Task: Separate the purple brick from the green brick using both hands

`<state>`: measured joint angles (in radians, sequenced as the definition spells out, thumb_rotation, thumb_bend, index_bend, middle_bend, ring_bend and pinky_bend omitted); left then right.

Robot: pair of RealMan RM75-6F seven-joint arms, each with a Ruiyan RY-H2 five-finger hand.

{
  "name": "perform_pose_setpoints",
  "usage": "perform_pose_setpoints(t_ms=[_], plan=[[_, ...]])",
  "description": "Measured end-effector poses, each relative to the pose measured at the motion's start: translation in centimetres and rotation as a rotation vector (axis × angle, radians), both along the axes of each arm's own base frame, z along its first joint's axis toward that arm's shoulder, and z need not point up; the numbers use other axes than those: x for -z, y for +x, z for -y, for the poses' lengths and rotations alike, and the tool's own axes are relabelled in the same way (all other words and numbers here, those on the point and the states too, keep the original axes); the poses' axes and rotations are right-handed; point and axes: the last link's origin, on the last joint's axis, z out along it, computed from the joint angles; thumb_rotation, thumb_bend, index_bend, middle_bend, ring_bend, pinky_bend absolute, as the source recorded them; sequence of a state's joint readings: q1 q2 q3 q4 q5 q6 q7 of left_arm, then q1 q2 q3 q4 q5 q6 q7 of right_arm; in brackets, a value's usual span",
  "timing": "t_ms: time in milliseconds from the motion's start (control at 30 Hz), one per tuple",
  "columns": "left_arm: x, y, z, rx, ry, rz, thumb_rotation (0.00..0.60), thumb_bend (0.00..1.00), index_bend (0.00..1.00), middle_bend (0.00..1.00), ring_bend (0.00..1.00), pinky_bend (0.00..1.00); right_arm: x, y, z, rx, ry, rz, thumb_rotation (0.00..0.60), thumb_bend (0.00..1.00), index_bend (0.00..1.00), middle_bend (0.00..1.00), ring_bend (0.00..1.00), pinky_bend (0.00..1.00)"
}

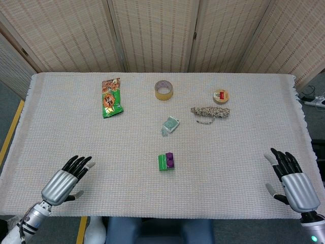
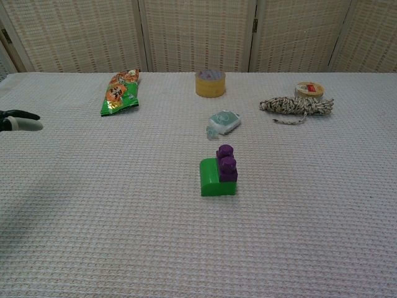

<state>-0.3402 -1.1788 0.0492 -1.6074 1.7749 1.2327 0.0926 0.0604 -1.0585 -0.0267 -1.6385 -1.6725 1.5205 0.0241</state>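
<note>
The purple brick [image 1: 169, 159] sits plugged onto the right half of the green brick [image 1: 162, 162], and the joined pair rests near the middle of the table [image 1: 244, 152], toward the front edge. In the chest view the purple brick [image 2: 226, 163] stands on top of the green brick [image 2: 217, 177], studs up, so the joint is a vertical press fit that calls for one hand to hold the base and the other to pull upward.

The left hand [image 1: 65, 181] hovers over the front left part of the table, fingers spread and holding nothing. Only its fingertips [image 2: 22, 121] show at the left edge of the chest view. The right hand [image 1: 293, 182] is at the front right corner, fingers likewise spread and empty. Both hands are well apart from the bricks, one on each side, which suits a two-sided approach.

Judgement: the task is at the reach stage; no contact is made and the bricks are not yet separated.

Other items lie farther back and clear of the approach paths: a snack packet [image 1: 110, 97], a tape roll [image 1: 163, 90], a small pouch [image 1: 170, 124], a coil of rope [image 1: 210, 113], and a round tin [image 1: 221, 96].
</note>
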Motion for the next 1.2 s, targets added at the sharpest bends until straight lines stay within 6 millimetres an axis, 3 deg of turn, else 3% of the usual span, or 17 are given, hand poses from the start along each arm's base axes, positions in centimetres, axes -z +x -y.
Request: perform_pose_setpoints(t_ms=[367,733,967,1200], plan=[[4.5,8.5,-3.9,0.202,-0.132,0.049,0.6,0.35,0.28,0.0,0.0,0.0,0.1,-0.3,0.8,0.016,0.013,0.029,0.6,0.38,0.0,0.0,0.0,0.0],[9.4,15.6,-6.3,0.307,-0.175,0.073,0.6,0.42,0.32,0.0,0.0,0.0,-0.1,-0.9,1.4,0.039,0.059,0.051,0.6,0.38,0.0,0.0,0.0,0.0],[11.3,18.2,-8.2,0.288,-0.154,0.073,0.6,0.42,0.33,0.0,0.0,0.0,-0.4,-1.1,1.7,0.049,0.079,0.076,0.6,0.38,0.0,0.0,0.0,0.0],[13.7,19.7,-8.7,0.248,-0.178,0.078,0.6,0.42,0.3,0.0,0.0,0.0,-1.0,-1.3,1.8,0.053,0.077,0.101,0.6,0.38,0.0,0.0,0.0,0.0]])
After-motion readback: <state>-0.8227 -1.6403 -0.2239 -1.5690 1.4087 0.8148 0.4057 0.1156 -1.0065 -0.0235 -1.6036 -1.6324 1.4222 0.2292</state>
